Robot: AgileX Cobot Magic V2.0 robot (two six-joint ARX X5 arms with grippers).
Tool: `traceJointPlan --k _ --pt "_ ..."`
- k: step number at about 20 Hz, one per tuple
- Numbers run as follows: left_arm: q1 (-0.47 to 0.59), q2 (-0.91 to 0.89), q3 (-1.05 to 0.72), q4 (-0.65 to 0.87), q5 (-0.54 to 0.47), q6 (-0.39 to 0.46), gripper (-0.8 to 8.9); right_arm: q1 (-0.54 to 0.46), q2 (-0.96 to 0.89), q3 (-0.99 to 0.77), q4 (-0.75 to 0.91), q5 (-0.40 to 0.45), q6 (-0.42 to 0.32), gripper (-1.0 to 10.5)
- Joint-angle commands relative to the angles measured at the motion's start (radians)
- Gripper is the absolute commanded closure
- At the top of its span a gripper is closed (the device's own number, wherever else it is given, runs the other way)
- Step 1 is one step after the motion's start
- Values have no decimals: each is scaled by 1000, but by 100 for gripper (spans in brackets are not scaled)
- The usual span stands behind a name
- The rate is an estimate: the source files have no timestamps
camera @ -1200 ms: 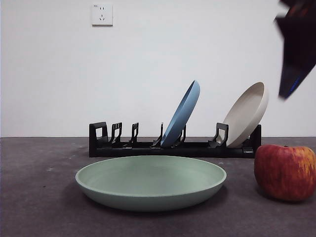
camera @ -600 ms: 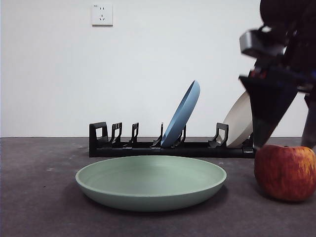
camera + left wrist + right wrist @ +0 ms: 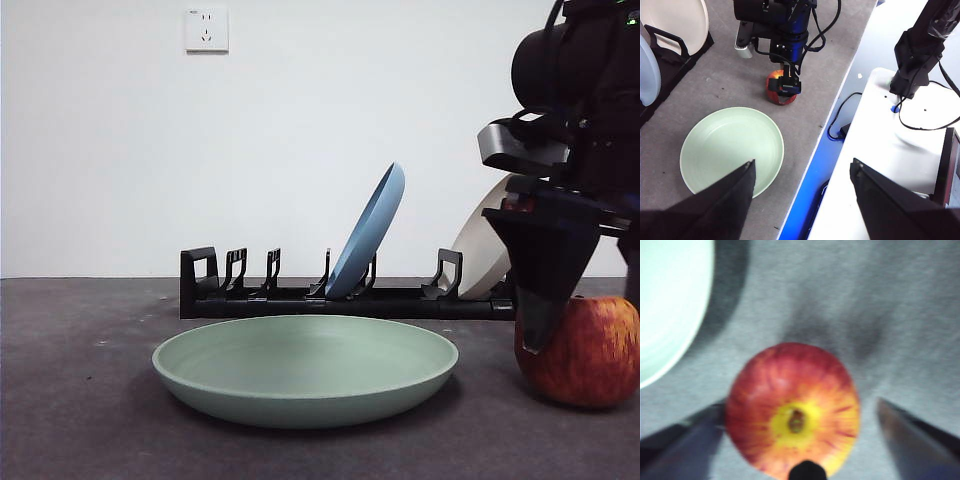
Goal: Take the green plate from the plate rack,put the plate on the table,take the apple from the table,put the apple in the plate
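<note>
Apple [image 3: 792, 412]: on the worktop [image 3: 80, 400] beside the green plate [image 3: 305, 370], between the right pincer's [image 3: 800, 430] spread jaws. You centre it, close gently at its widest girth. Left pincer [image 3: 802, 192]: apart, waiting.

Three plates are showing: one green plate [image 3: 305, 368], one blue plate [image 3: 369, 230], one beige plate [image 3: 484, 250]. One apple [image 3: 583, 350] is sitting out, one rack [image 3: 340, 297] is standing, and one wall socket [image 3: 206, 30] is showing.
</note>
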Motion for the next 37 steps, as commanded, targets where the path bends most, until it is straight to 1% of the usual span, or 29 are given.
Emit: traceJointPlan --k 1,2,3,7,11,13,16,18,19,23,27,30,32,36,37 --pt "-2 0 -2 0 2 -11 495 3 9 3 -3 -39 16 809" --pt "-2 0 -2 0 2 -11 495 3 9 3 -5 -43 19 902" --pt "-2 0 -2 0 2 -11 495 3 9 3 -6 -42 19 968" --pt "-2 0 -2 -3 1 -11 495 3 -31 5 -6 -26 42 959" --pt "-2 0 -2 -6 1 -10 495 29 -139 34 -5 -2 69 959" --pt "-2 0 -2 -6 1 -10 495 59 -160 70 -5 -1 89 960" --pt "-2 0 -2 -6 2 -10 495 143 -152 135 19 11 114 960" --pt "-2 0 -2 -6 1 -8 495 205 -126 173 50 44 134 960" --pt "-2 0 -2 -7 2 -6 495 235 -101 193 69 49 143 960" --pt "-2 1 -2 -14 2 -6 495 306 37 264 127 49 161 960" --pt "-2 1 -2 -19 1 -6 495 344 198 323 142 52 164 960" --pt "-2 1 -2 -32 1 -6 495 369 274 325 174 64 161 960" --pt "-2 1 -2 -40 0 -6 495 388 305 325 174 99 149 960" --pt "-2 1 -2 -45 0 -6 495 407 322 325 174 103 142 959" --pt "-2 1 -2 -45 0 -6 495 407 322 325 175 100 142 944"
